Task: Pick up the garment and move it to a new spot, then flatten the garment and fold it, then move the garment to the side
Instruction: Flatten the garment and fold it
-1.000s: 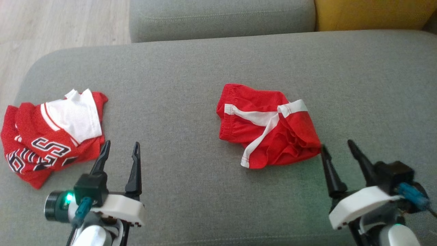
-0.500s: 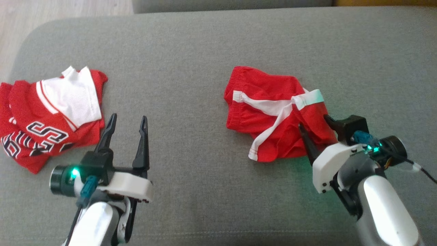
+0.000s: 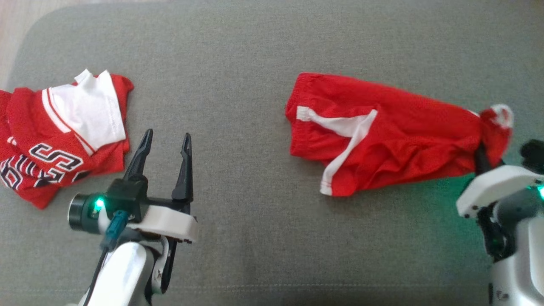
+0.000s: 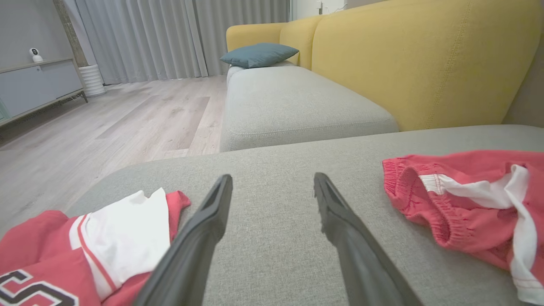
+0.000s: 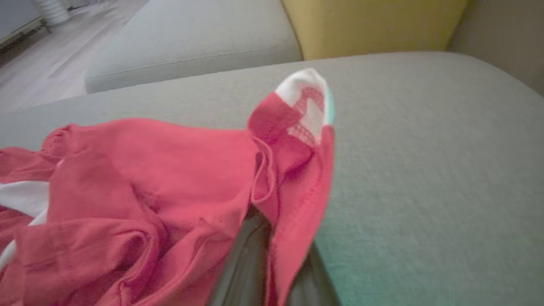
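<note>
The garment, red shorts with white side stripes, lies stretched out on the grey cushion. My right gripper is shut on its right end, lifting a bunched red and white corner off the cushion; the cloth hides the fingertips. In the left wrist view the shorts' waistband sits at the right. My left gripper hovers open and empty over the cushion, between the shorts and a red jersey. Its two dark fingers stand apart.
A red and white jersey with lettering lies crumpled at the cushion's left edge. Beyond are a second grey seat, a yellow sofa back, a teal pillow and wooden floor to the left.
My right gripper reached onto the shorts' right end, shut on it and pulled it right, stretching the shorts out. The head camera tilted down. My left gripper stayed open.
</note>
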You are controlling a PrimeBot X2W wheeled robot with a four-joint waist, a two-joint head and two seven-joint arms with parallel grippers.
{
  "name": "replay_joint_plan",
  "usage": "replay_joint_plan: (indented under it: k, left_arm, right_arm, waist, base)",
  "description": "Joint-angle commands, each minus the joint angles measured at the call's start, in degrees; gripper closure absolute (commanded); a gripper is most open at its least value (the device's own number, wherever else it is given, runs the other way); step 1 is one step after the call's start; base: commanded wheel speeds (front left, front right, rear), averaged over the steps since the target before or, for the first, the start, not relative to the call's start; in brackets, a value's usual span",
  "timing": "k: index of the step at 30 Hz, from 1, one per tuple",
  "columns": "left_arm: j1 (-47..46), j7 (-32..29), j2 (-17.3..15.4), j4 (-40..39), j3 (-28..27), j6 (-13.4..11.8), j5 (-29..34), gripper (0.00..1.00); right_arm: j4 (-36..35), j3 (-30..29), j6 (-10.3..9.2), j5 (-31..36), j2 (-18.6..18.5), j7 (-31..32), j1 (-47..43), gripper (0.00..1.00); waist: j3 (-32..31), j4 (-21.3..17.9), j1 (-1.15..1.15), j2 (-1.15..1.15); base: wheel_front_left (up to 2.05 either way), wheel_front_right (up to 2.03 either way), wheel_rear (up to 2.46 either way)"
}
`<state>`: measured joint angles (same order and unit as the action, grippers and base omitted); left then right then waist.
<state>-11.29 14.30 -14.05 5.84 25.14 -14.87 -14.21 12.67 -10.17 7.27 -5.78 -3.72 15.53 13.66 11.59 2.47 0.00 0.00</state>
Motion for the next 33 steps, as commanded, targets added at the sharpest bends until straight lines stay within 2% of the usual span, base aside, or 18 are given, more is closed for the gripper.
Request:
replay_joint_plan:
  k: [1,2,5,9,13,16,25,33]
  left_arm:
    - [-3.02,0.7,-0.44,-1.49,-2.56,0.25,0.54,0.0]
    - [-3.06,0.7,-0.37,-1.46,-2.64,0.32,0.63,0.0]
    - [-3.06,0.7,-0.15,-1.35,-2.96,0.47,0.8,0.0]
    - [-2.72,0.7,0.12,-1.1,-3.52,0.58,0.91,0.0]
    - [-1.95,0.7,0.29,-0.86,-4.11,0.65,1.0,0.0]
    - [-1.12,0.7,0.28,-0.64,-4.5,0.76,1.02,0.0]
    - [1.63,0.7,0.06,0.07,-4.97,0.98,1.03,0.0]
    - [3.52,0.7,-0.11,0.24,-5.06,0.52,0.88,0.0]
  right_arm:
    - [-0.3,-1.28,0.22,-1.72,0.52,-1.27,1.39,0.8]
    - [0.56,-2.45,0.22,-2.14,0.6,-1.99,1.53,0.0]
    - [3.22,-4.66,0.22,-4.52,0.75,-4.43,1.91,0.0]
    - [4.16,-4.84,0.22,-5.58,0.8,-9.21,1.42,0.0]
    - [0.15,-1.49,0.22,-1.79,-0.79,-16.09,-0.69,0.0]
    - [-4.06,2.67,0.22,-0.38,-1.59,-18.36,-2.67,0.0]
    - [-15.16,12.58,0.22,-1.58,-1.24,-16.9,-9.52,0.0]
    - [-19.7,13.83,0.22,-1.64,0.01,-14.5,-13.84,0.0]
  waist:
    - [0.28,-0.17,0.0,0.0]
    - [0.4,-0.22,0.0,0.0]
    - [0.63,-0.44,0.0,0.0]
    - [0.46,-0.72,0.0,0.0]
    - [-0.44,-0.87,0.0,0.0]
    - [-1.5,-1.01,0.0,0.0]
    - [-4.97,-1.53,0.0,0.0]
    - [-6.43,-1.81,0.0,0.0]
  base:
    - [0.0,0.0,0.0]
    - [0.0,0.0,0.0]
    - [0.0,0.0,0.0]
    - [0.0,0.0,0.0]
    - [0.0,0.0,0.0]
    - [0.0,0.0,0.0]
    - [0.0,0.0,0.0]
    - [0.0,0.0,0.0]
